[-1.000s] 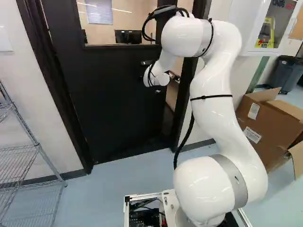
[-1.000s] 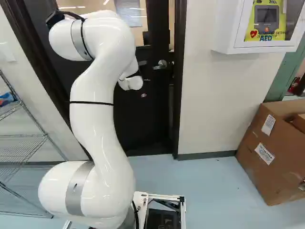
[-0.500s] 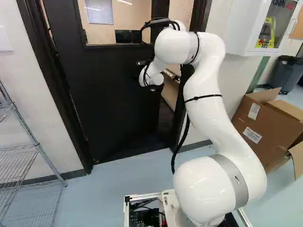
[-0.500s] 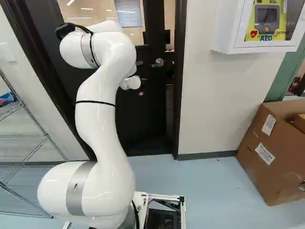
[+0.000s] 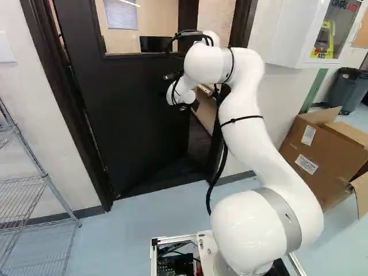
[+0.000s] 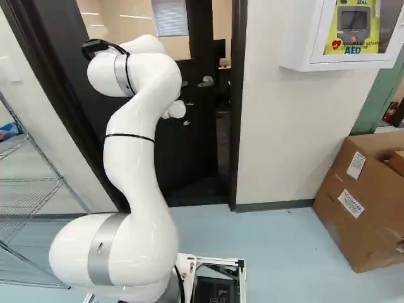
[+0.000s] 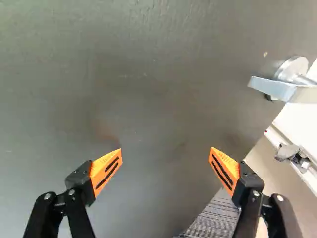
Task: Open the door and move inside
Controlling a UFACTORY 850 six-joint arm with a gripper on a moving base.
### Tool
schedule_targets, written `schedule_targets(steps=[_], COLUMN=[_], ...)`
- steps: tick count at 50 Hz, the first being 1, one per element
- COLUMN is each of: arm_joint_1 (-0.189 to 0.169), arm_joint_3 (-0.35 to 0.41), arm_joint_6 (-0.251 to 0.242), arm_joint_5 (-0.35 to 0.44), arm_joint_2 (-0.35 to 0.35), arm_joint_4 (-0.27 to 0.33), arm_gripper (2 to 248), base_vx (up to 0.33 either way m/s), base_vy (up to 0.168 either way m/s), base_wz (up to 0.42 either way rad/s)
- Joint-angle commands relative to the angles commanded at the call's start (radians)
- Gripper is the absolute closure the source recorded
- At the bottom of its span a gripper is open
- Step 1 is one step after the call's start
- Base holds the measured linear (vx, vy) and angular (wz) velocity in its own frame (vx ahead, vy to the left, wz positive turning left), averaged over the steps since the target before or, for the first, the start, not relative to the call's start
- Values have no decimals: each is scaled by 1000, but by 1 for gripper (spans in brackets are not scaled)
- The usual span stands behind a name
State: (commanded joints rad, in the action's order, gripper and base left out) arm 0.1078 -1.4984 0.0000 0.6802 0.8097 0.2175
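Claw [image 7: 166, 150] spread, gripping nothing | door [image 5: 129, 115] ajar | I face its panel, probably to push it wider

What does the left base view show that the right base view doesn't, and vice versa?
Only the left base view shows the dark grey bin and the flat brown wall board.

Only the right base view shows the small blue item at its left edge.

Both show the black door with a window, open brown cardboard box, silver wire rack and white wall cabinet.
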Motion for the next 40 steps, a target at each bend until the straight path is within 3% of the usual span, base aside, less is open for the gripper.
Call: schedule_targets(steps=[40], arm_joint_1=[-12], arm_joint_3=[274], arm_joint_6=[0], arm_joint_5=[0], arm_joint_2=[-199], arm_joint_4=[0], arm_gripper=[3], base_vx=[0], base_vy=[0], base_wz=[0])
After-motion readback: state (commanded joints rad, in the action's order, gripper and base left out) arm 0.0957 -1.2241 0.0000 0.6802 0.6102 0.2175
